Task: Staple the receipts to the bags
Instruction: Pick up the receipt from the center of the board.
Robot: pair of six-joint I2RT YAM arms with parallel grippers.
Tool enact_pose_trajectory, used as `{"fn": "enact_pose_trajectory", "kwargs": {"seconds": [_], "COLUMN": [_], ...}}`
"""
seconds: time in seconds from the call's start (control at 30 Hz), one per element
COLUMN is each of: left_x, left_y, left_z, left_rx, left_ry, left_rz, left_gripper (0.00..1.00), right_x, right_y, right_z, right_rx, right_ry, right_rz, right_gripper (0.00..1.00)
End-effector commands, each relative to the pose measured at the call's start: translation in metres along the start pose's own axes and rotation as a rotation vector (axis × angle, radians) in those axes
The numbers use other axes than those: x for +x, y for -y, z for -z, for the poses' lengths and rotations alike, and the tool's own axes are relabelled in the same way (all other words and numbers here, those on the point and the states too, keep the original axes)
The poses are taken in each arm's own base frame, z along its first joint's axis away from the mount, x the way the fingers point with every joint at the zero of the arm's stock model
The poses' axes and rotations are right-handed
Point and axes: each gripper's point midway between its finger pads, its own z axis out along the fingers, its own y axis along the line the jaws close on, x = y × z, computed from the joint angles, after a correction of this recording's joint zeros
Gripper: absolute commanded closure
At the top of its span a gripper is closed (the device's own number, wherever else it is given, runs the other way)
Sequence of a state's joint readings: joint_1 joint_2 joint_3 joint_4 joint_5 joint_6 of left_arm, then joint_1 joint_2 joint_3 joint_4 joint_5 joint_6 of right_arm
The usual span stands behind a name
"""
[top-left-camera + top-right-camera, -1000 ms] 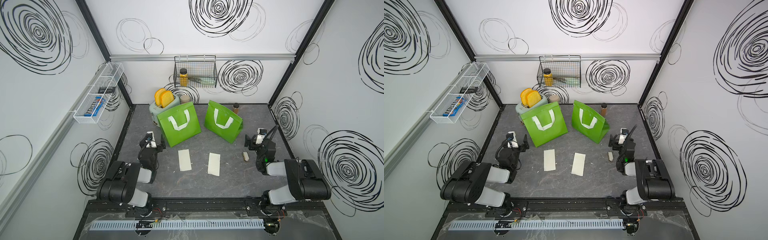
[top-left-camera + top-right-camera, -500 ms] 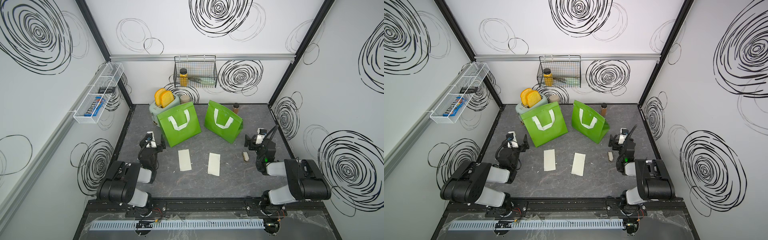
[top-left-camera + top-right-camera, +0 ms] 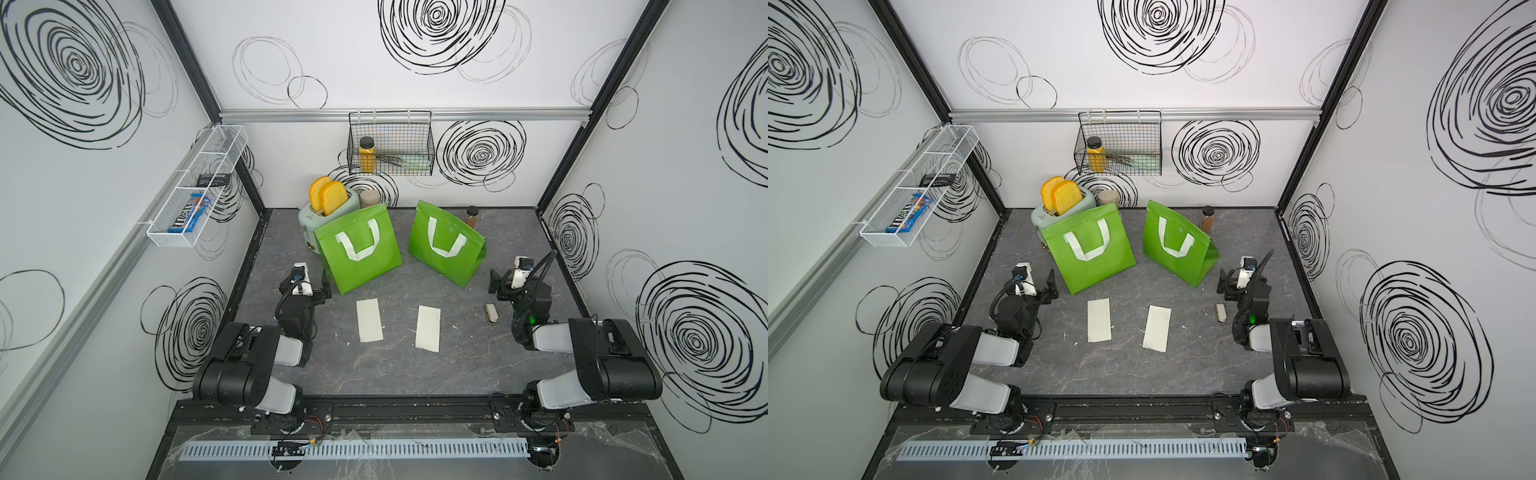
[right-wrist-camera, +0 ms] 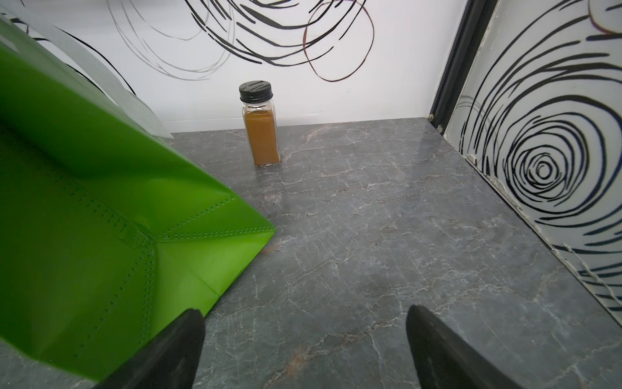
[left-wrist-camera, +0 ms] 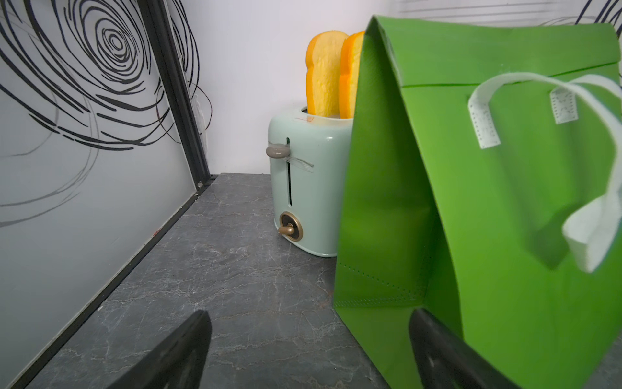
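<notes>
Two green bags with white handles stand at the back of the table in both top views, the left bag and the right bag. In front of them two white receipts lie flat and side by side. My left gripper is open and empty, low beside the left bag's side. Open and empty too, my right gripper sits by the right bag's lower corner. A small beige stapler lies just left of the right arm.
A mint toaster holding two bread slices stands behind the left bag. A brown spice jar stands behind the right bag. A black wire basket and a white rack hang on the walls.
</notes>
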State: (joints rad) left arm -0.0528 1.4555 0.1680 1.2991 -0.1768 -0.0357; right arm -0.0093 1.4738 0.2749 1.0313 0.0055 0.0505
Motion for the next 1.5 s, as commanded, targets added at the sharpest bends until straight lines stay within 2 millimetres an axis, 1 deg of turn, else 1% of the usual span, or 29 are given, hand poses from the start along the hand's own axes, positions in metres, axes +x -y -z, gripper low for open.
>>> {"fn": "enact_pose_trajectory", "kwargs": {"seconds": [0.0,0.03,0.07,0.13,0.17,0.2,0.23,0.27,0.33,0.4,0.43,0.47,0.5,0.53,0.57,0.6,0.63,0.7,0.8,0.87,0.9,0.93,1.0,1.07,1.2,1.27,1.33,1.43,1.47], "left_x": [-0.031,-0.035,-0.041,-0.050,-0.052,-0.051,-0.053,-0.062,-0.074,-0.088,-0.093,-0.098,-0.099,-0.100,-0.097,-0.096,-0.093,-0.085,-0.066,-0.050,-0.041,-0.032,-0.015,-0.001,0.027,0.039,0.051,0.065,0.069], "left_y": [-0.008,-0.013,-0.021,-0.041,-0.054,-0.064,-0.069,-0.072,-0.071,-0.059,-0.053,-0.043,-0.030,-0.016,-0.001,0.017,0.031,0.060,0.094,0.119,0.131,0.142,0.171,0.197,0.246,0.265,0.279,0.295,0.301], "left_z": [0.003,0.006,0.007,0.008,0.009,0.008,0.009,0.008,0.010,0.010,0.012,0.014,0.015,0.016,0.019,0.024,0.028,0.043,0.066,0.080,0.087,0.093,0.107,0.119,0.140,0.146,0.148,0.148,0.149], "left_rx": [-0.034,-0.066,-0.119,-0.263,-0.371,-0.458,-0.498,-0.520,-0.513,-0.402,-0.363,-0.311,-0.257,-0.215,-0.174,-0.122,-0.080,-0.011,0.087,0.181,0.225,0.258,0.363,0.434,0.571,0.620,0.649,0.688,0.714], "left_ry": [0.084,0.089,0.084,0.038,-0.013,-0.103,-0.168,-0.216,-0.271,-0.300,-0.301,-0.309,-0.330,-0.353,-0.378,-0.397,-0.410,-0.441,-0.493,-0.542,-0.568,-0.589,-0.637,-0.678,-0.769,-0.807,-0.838,-0.868,-0.879], "left_rz": [0.037,0.046,0.064,0.116,0.161,0.202,0.232,0.267,0.346,0.427,0.454,0.470,0.476,0.470,0.462,0.447,0.427,0.389,0.351,0.352,0.356,0.358,0.345,0.324,0.274,0.256,0.242,0.236,0.241], "left_gripper": [0.04,0.04,0.04,0.04,0.04,0.04,0.04,0.04,0.04,0.04,0.04,0.04,0.04,0.04,0.04,0.04,0.04,0.04,0.04,0.04,0.04,0.04,0.02,0.08,0.37,0.51,0.59,0.72,0.73], "right_x": [-0.017,-0.018,-0.025,-0.037,-0.044,-0.051,-0.055,-0.062,-0.077,-0.084,-0.082,-0.081,-0.083,-0.089,-0.094,-0.097,-0.098,-0.102,-0.107,-0.103,-0.098,-0.092,-0.074,-0.056,-0.012,0.008,0.021,0.040,0.048], "right_y": [0.001,0.003,0.004,0.013,0.022,0.029,0.031,0.034,0.043,0.050,0.056,0.059,0.052,0.041,0.025,0.013,0.005,-0.018,-0.048,-0.071,-0.081,-0.091,-0.113,-0.137,-0.171,-0.181,-0.189,-0.199,-0.200], "right_z": [0.001,0.002,0.002,0.002,0.004,0.007,0.010,0.016,0.030,0.047,0.056,0.064,0.066,0.066,0.066,0.067,0.068,0.072,0.082,0.089,0.093,0.097,0.106,0.116,0.132,0.137,0.141,0.146,0.147], "right_rx": [0.027,0.045,0.064,0.128,0.182,0.225,0.237,0.251,0.295,0.323,0.359,0.374,0.314,0.240,0.149,0.097,0.072,0.009,-0.078,-0.157,-0.189,-0.216,-0.268,-0.343,-0.428,-0.450,-0.482,-0.528,-0.530], "right_ry": [0.051,0.037,0.031,-0.014,-0.031,-0.040,-0.043,-0.032,0.022,0.059,0.071,0.083,0.088,0.088,0.070,0.050,0.031,-0.005,-0.047,-0.098,-0.129,-0.159,-0.232,-0.294,-0.428,-0.492,-0.535,-0.597,-0.623], "right_rz": [0.007,0.007,0.009,-0.058,-0.110,-0.152,-0.171,-0.192,-0.302,-0.478,-0.576,-0.660,-0.671,-0.665,-0.650,-0.650,-0.650,-0.608,-0.531,-0.488,-0.467,-0.444,-0.394,-0.347,-0.279,-0.282,-0.300,-0.340,-0.358], "right_gripper": [0.03,0.03,0.03,0.03,0.03,0.03,0.03,0.03,0.03,0.03,0.03,0.03,0.03,0.03,0.03,0.03,0.03,0.03,0.03,0.03,0.03,0.03,0.03,0.03,0.03,0.03,0.01,0.14,0.18]}}
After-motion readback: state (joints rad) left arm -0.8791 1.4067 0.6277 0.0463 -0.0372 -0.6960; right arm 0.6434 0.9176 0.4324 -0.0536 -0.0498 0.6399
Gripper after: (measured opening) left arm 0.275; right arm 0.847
